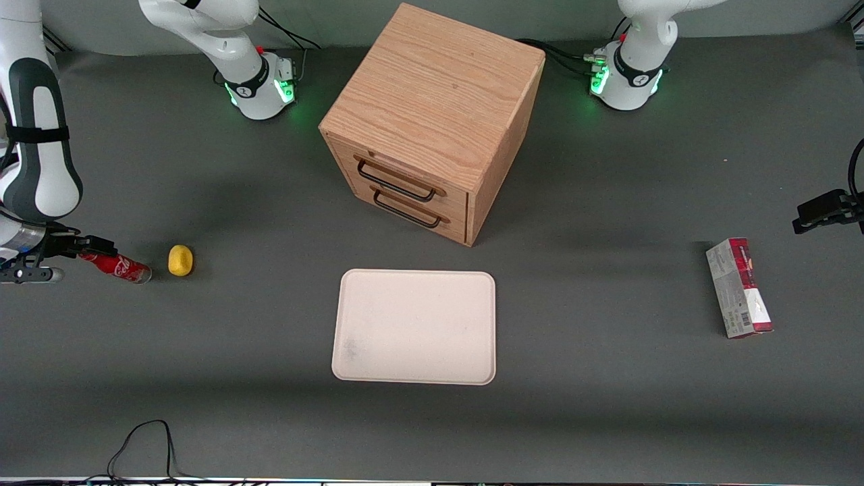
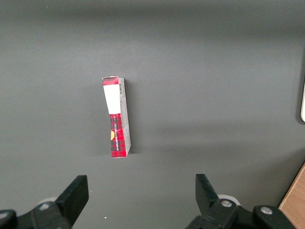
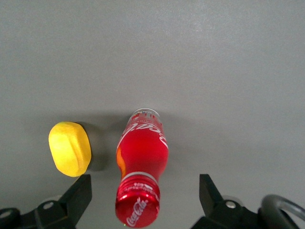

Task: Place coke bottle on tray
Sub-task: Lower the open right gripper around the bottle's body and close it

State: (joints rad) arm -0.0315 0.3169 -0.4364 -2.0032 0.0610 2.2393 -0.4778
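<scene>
The coke bottle (image 1: pixel 118 265) is a small red bottle with a white script logo. It stands upright on the grey table at the working arm's end, its red cap pointing at my gripper. My right gripper (image 1: pixel 86 251) is well above the table at the cap end. In the right wrist view the gripper (image 3: pixel 145 181) is open, with one black finger (image 3: pixel 80 191) on each side of the bottle (image 3: pixel 142 157), both clear of the cap. The cream-white tray (image 1: pixel 415 327) lies flat and bare at mid-table, nearer the front camera than the cabinet.
A yellow lemon-like lump (image 1: pixel 180 260) sits just beside the bottle's base, also seen in the right wrist view (image 3: pixel 70 148). A wooden drawer cabinet (image 1: pixel 432 121) stands above the tray. A red-and-grey carton (image 1: pixel 739 287) lies toward the parked arm's end.
</scene>
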